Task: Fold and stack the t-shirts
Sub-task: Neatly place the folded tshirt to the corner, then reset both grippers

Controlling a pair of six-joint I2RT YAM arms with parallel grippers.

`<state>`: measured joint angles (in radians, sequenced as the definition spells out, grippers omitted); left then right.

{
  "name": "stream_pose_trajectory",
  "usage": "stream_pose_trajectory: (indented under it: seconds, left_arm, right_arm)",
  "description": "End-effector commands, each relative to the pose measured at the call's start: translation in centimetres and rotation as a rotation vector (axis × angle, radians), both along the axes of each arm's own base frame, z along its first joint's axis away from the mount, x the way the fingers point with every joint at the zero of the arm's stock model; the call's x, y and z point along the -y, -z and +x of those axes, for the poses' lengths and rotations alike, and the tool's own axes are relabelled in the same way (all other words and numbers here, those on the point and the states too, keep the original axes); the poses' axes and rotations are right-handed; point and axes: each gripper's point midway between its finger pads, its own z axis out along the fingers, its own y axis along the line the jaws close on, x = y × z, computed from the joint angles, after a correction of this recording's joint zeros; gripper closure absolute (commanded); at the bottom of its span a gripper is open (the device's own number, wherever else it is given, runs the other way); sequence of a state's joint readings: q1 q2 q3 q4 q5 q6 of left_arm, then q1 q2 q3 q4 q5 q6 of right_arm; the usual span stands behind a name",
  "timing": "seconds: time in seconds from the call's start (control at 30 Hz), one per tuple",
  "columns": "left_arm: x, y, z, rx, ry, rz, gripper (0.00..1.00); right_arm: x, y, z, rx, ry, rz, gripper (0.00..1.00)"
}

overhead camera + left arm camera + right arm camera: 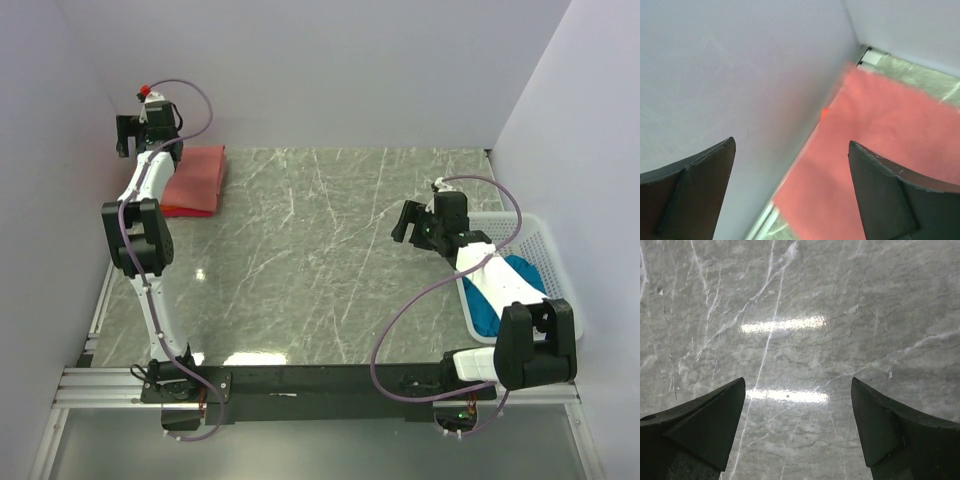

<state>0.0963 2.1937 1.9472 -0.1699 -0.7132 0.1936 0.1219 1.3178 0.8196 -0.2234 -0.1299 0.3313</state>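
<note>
- Your left gripper [790,150]: jaws spread, holding nothing, above the folded red t-shirt [880,140] in the far-left corner, orange t-shirt [186,211] beneath it.
- Your right gripper [797,385]: jaws spread, empty, over bare table [800,300].
- Teal-blue t-shirt [486,316]: inside white basket [540,232], right side.

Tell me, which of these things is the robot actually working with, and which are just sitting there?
Part of the job:
- folded red t-shirts, stacked at the far left
- teal t-shirt, lying in the basket

Just there:
- white basket
- marble table
</note>
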Motion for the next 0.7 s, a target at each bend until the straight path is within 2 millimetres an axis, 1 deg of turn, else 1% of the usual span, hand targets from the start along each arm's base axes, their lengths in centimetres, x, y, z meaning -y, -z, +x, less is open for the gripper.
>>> stream_pose_trajectory:
  seconds: [0.0,0.03,0.07,0.1,0.17,0.2,0.23,0.27,0.3,0.33,0.37,0.4,0.43,0.47,0.5,0.53,0.57,0.6,0.63,0.67]
  left_arm:
    - [0.0,-4.6,0.4,0.175,-0.059,-0.046,0.01]
    - [-0.1,-5.2,0.0,0.186,-0.075,-0.053,0.01]
    - [0.2,-6.2,0.0,0.227,-0.077,-0.081,0.0]
    - [0.4,-8.0,-0.5,0.262,-0.072,-0.098,0.0]
    - [1.7,-8.8,-1.0,0.315,-0.057,-0.194,0.01]
    - [2.6,-10.9,-1.9,0.363,-0.046,-0.227,0.0]
    - [3.3,-10.8,-2.5,0.364,-0.041,-0.264,0.0]
    - [4.9,-10.7,-2.8,0.385,-0.026,-0.338,0.01]
    - [6.0,-12.7,-4.1,0.43,-0.002,-0.38,0.01]
    - [7.0,-12.9,-4.6,0.439,0.018,-0.418,0.01]
    - [9.2,-13.1,-5.8,0.462,0.054,-0.49,0.01]
    - [10.3,-13.1,-6.4,0.467,0.075,-0.526,0.0]
    - [12.2,-11.3,-7.2,0.426,0.101,-0.565,0.0]
    - [13.7,-10.9,-7.8,0.431,0.114,-0.625,0.01]
    - [16.2,-11.9,-9.3,0.445,0.171,-0.674,0.0]
    - [17.5,-9.2,-10.4,0.393,0.176,-0.707,0.01]
    - [19.0,-8.7,-11.2,0.403,0.191,-0.759,0.01]
    - [21.4,-10.2,-12.5,0.445,0.263,-0.797,0.01]
    - [22.6,-6.9,-13.9,0.386,0.269,-0.821,0.01]
    - [24.5,-6.3,-14.9,0.385,0.29,-0.864,0.01]
  right_arm:
    - [0.3,-2.4,0.9,0.053,0.011,-0.015,0.08]
    - [0.3,-2.7,0.8,0.058,0.016,-0.015,0.07]
    - [0.4,-2.8,0.8,0.063,0.02,-0.018,0.07]
    - [0.4,-3.1,0.8,0.072,0.023,-0.013,0.07]
    - [0.4,-3.8,0.5,0.085,0.03,-0.003,0.07]
    - [0.4,-4.0,0.5,0.091,0.033,-0.001,0.07]
    - [0.4,-4.5,0.4,0.104,0.038,0.007,0.07]
    - [0.4,-4.8,0.3,0.113,0.042,0.011,0.07]
    - [0.5,-5.0,0.2,0.12,0.049,0.011,0.07]
    - [0.6,-5.5,0.1,0.133,0.057,0.016,0.07]
    - [0.6,-5.8,0.0,0.141,0.061,0.016,0.07]
    - [0.8,-6.0,-0.2,0.146,0.066,0.013,0.07]
    - [0.9,-6.5,-0.4,0.156,0.069,0.014,0.06]
    - [0.9,-6.7,-0.6,0.164,0.071,0.018,0.06]
    - [0.9,-6.9,-0.7,0.169,0.076,0.022,0.06]
    - [0.9,-7.3,-1.0,0.185,0.079,0.032,0.06]
    - [0.8,-7.4,-1.2,0.194,0.078,0.037,0.06]
    - [0.8,-7.5,-1.3,0.2,0.077,0.043,0.06]
    - [0.8,-7.7,-1.6,0.211,0.081,0.05,0.06]
    - [0.9,-7.7,-1.8,0.215,0.083,0.048,0.06]
